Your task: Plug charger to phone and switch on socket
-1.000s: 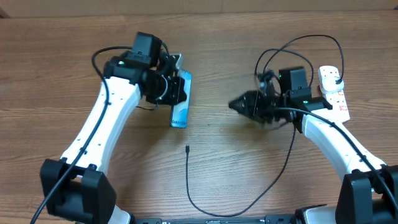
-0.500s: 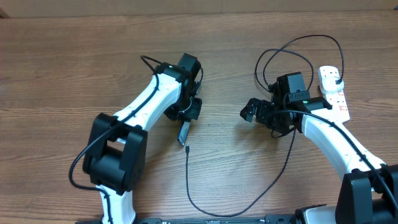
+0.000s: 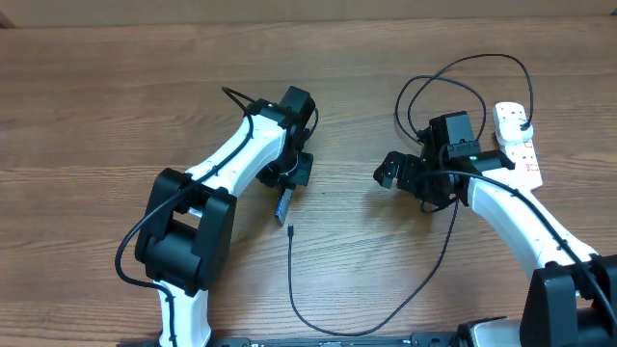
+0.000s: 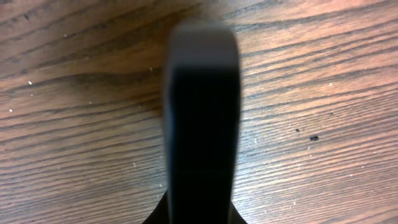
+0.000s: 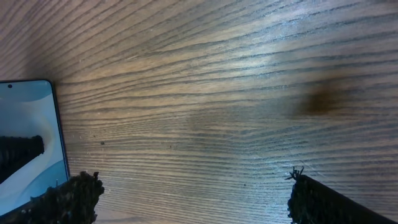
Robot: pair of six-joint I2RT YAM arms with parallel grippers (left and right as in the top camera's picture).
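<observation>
In the overhead view the phone [image 3: 285, 204] stands tilted on its long edge, with my left gripper [image 3: 288, 182] shut on its upper part. The left wrist view shows only the phone's dark blurred edge [image 4: 202, 118] over the wood. The charger's connector tip [image 3: 290, 229] lies on the table just below the phone. Its thin black cable [image 3: 386, 320] loops round to the white plug [image 3: 521, 118], which sits in the socket [image 3: 518, 146] at the far right. My right gripper [image 3: 388, 173] stands open right of the phone, nothing between its fingers [image 5: 68, 196]. The phone's blue screen [image 5: 28, 124] shows at the left edge of the right wrist view.
Loops of the black cable [image 3: 453, 72] lie behind my right arm. The wooden table [image 3: 96, 116] runs to a back edge at the top of the overhead view. My left arm [image 3: 222, 169] crosses the table's middle left.
The phone went from being held up in the air to standing on edge and came nearer the connector tip as my left arm swung round. My right gripper opened wide. Little has moved in the last half second.
</observation>
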